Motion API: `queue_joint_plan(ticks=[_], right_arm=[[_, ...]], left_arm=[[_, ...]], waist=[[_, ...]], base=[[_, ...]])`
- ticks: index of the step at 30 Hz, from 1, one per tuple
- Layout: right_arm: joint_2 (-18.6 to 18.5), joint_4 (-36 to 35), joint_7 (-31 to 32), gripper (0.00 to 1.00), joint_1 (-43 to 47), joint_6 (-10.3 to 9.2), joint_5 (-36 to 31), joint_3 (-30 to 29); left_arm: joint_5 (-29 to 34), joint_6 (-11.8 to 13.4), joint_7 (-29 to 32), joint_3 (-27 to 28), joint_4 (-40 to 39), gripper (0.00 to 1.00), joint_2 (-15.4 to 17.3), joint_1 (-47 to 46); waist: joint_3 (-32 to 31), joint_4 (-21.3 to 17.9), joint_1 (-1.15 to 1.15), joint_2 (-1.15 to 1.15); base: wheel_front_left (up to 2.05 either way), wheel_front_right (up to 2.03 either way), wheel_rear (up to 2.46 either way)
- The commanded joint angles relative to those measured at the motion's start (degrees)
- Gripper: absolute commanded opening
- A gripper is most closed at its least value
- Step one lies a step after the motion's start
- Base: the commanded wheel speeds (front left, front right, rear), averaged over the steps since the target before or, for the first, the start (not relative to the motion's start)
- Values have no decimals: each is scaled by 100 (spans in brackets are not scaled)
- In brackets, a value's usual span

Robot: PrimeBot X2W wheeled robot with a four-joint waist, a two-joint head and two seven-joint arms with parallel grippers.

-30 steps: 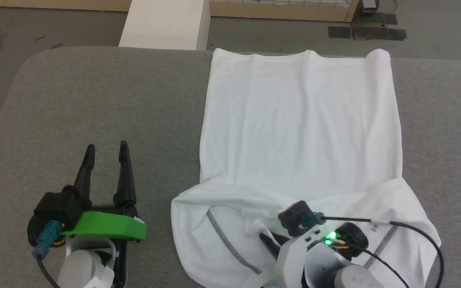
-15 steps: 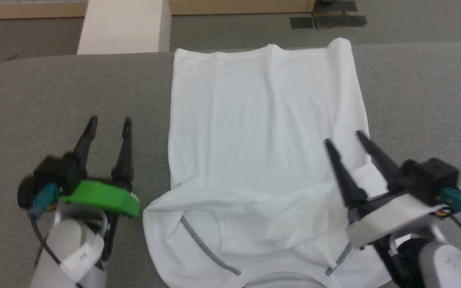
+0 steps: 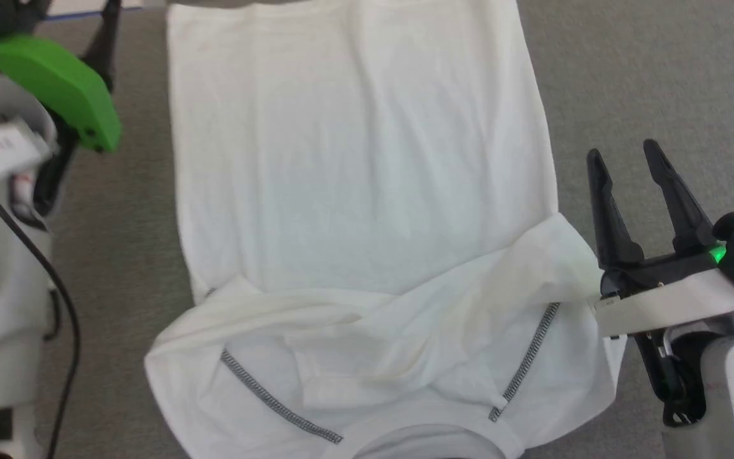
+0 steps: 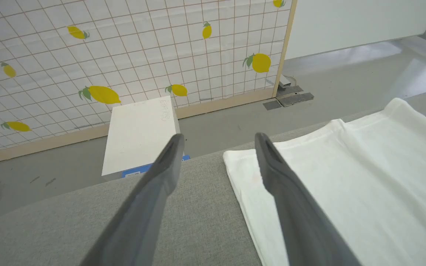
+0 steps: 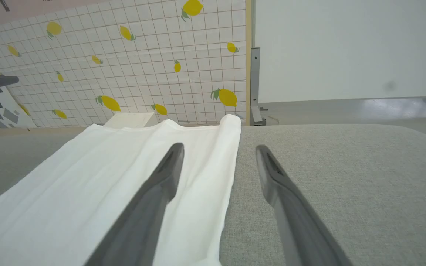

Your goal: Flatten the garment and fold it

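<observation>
While the left gripper [image 4: 219,136] and right gripper [image 3: 622,151] gape empty, bare table [image 3: 660,64] flanks the garment's [image 3: 360,159] edges.

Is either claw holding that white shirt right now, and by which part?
Nothing is held. The right claw stands open and empty beside the shirt; the left claw is open and empty at its other side.

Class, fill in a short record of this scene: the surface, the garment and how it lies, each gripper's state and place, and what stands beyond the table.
surface: grey table
garment: white shirt, body spread flat, near end bunched with grey-stitched folds
left gripper: open, empty, at the shirt's left side near its far end
right gripper: open, empty, at the shirt's right edge
beyond table: white box
</observation>
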Motion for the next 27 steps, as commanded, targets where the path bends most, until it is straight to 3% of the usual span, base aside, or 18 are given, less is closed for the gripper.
queue_joint_plan(ticks=[1, 5, 11, 22, 25, 26, 27], right_arm=[[19, 60, -77, 100, -132, -9, 88, 34], [61, 136, -224, 100, -247, -9, 188, 140], [137, 209, -376, 100, -281, -9, 339, 299], [201, 291, -545, 100, -361, -9, 512, 526], [208, 316, -553, 100, -379, -9, 521, 555], [210, 322, -540, 100, -392, -9, 531, 577], [207, 326, -525, 100, -412, -9, 536, 594]], left_arm=[[-93, -38, 309, -20, 112, 100, 133, -265], [-254, 19, 1307, 47, 340, 100, 387, -772], [-313, 400, 2436, 183, 360, 100, 629, -1235], [147, 1582, 4073, 275, 48, 100, 945, -1532], [364, 1806, 4481, 193, -78, 100, 1065, -1471], [429, 1866, 4576, 172, -137, 41, 1105, -1452], [452, 1872, 4656, 148, -171, 0, 1132, -1433]], waist=[[801, -761, -1, 0], [1082, -1040, -1, 0], [1347, -1316, -1, 0], [1677, -1638, -1, 0], [1698, -1652, -1, 0], [1704, -1651, -1, 0], [1705, -1647, -1, 0]], base=[[0, 0, 0], [0, 0, 0], [0, 0, 0], [0, 0, 0], [0, 0, 0], [0, 0, 0], [0, 0, 0]])
